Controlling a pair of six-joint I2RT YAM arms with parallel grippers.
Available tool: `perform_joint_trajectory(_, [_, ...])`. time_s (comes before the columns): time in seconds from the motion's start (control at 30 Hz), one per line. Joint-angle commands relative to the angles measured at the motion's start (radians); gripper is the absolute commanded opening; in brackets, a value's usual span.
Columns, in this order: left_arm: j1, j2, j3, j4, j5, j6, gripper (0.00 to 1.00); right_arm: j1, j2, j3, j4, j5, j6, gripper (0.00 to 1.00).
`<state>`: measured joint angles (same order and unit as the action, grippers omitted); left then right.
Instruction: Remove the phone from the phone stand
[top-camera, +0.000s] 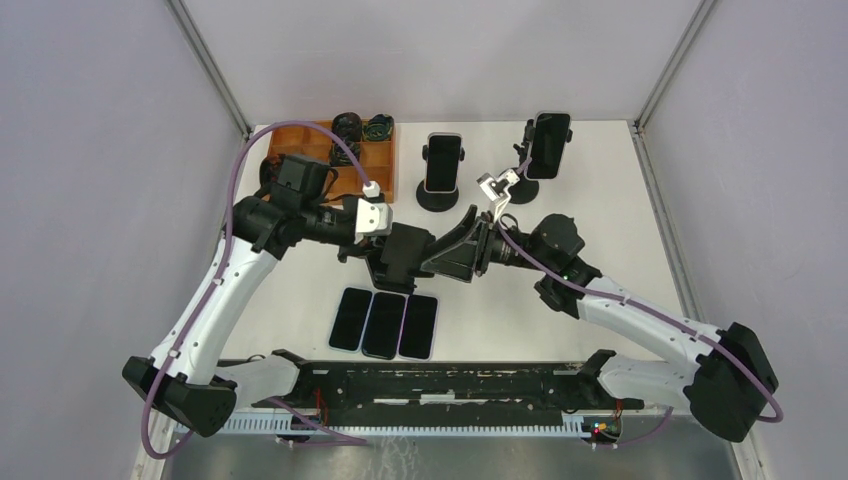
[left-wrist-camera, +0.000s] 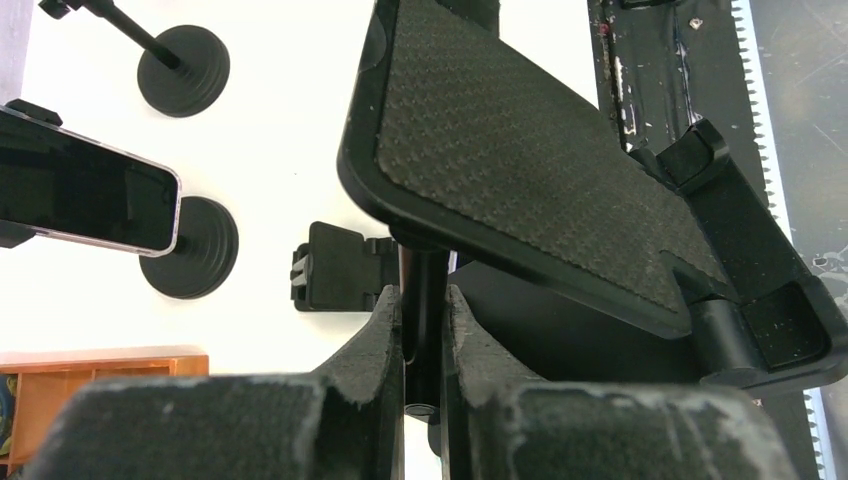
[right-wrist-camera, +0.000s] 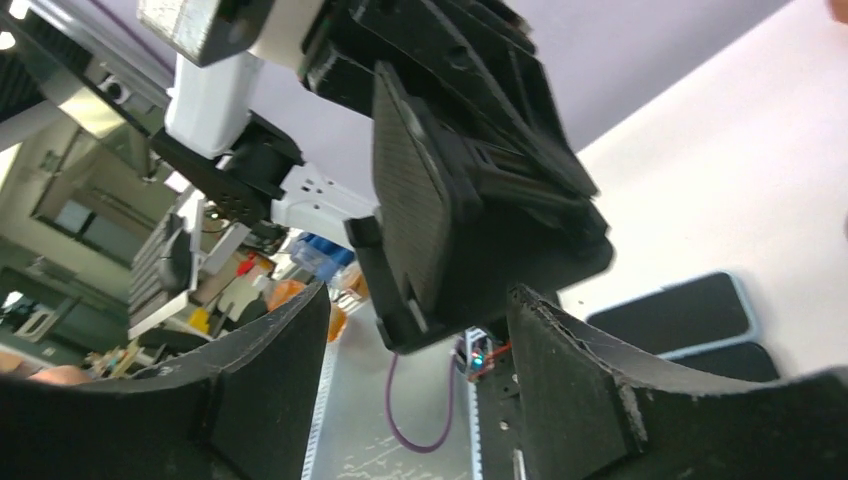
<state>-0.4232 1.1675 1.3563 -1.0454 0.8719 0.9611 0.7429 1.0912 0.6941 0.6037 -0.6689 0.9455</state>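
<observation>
My left gripper (top-camera: 397, 257) (left-wrist-camera: 424, 300) is shut on the thin black stem of a phone stand (top-camera: 405, 262), lifted above the table's middle. That stand's cradle (left-wrist-camera: 520, 150) shows only its bare textured pad, with no phone in it. My right gripper (top-camera: 452, 256) (right-wrist-camera: 418, 300) is open, its fingers on either side of the cradle's lower end (right-wrist-camera: 420, 215). At the back, a phone (top-camera: 443, 160) (left-wrist-camera: 85, 195) sits in one upright stand. Another phone (top-camera: 549, 144) sits in a second stand.
Three phones (top-camera: 384, 323) (right-wrist-camera: 680, 312) lie flat side by side near the front, just below the grippers. A wooden tray (top-camera: 335, 150) with dark parts stands at the back left. The round stand bases (left-wrist-camera: 190, 248) (left-wrist-camera: 185, 70) rest on the white tabletop.
</observation>
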Motion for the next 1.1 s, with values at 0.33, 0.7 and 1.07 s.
perform_joint_trajectory(0.33, [-0.001, -0.025, 0.018, -0.01, 0.073, 0.048, 0.02, 0.108, 0.134, 0.098, 0.342, 0.002, 0.108, 0.29])
perform_joint_trajectory(0.7, [-0.001, -0.001, 0.073, -0.029, -0.056, 0.048, 1.0, -0.007, 0.059, 0.107, -0.019, -0.063, -0.17, 0.0])
perform_joint_trajectory(1.07, [-0.001, 0.104, 0.211, -0.092, -0.207, -0.115, 1.0, -0.229, 0.105, 0.074, -0.48, -0.03, -0.663, 0.0])
